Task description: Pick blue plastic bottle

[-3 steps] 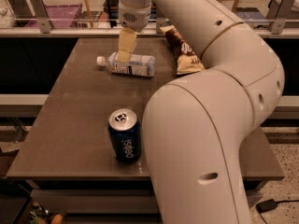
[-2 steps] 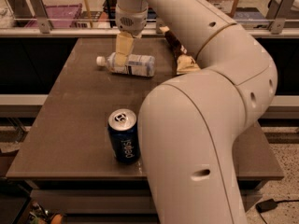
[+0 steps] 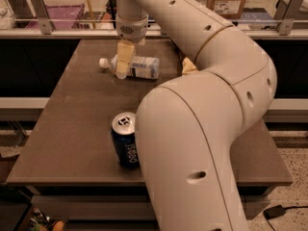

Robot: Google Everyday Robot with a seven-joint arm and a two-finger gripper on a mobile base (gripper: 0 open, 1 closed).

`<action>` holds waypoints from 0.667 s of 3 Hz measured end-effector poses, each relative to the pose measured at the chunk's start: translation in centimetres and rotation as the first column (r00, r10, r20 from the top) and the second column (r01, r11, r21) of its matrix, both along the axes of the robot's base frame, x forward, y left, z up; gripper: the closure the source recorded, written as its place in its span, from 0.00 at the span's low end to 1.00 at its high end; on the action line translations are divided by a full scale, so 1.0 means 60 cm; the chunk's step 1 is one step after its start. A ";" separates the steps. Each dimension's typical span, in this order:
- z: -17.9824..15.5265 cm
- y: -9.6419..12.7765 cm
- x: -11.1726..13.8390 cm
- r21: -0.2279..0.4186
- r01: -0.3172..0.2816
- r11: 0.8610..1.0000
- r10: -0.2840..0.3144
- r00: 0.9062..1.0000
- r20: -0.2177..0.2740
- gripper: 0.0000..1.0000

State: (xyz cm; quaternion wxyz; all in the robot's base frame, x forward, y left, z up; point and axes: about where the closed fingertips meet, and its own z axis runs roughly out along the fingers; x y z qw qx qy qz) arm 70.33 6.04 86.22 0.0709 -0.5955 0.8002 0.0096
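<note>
The blue plastic bottle (image 3: 142,67) lies on its side at the far part of the brown table (image 3: 72,124), white cap pointing left. My gripper (image 3: 123,64) hangs from the arm straight down onto the bottle's neck end, overlapping it in view. I cannot tell whether it touches the bottle. The bottle's middle and right end show clearly beside the gripper.
A dark blue Pepsi can (image 3: 126,140) stands upright near the table's front, beside my large white arm (image 3: 202,129). A tan snack packet (image 3: 188,65) peeks out behind the arm. A railing and crates run behind the table's far edge.
The gripper has dropped lower and shifted slightly left onto the bottle's neck end. The bottle and the can have not moved.
</note>
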 end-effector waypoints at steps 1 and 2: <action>-0.022 0.005 0.005 -0.021 0.003 1.000 -0.003 1.000 -0.006 0.00; -0.037 0.006 0.008 -0.033 -0.001 0.999 0.000 1.000 -0.011 0.00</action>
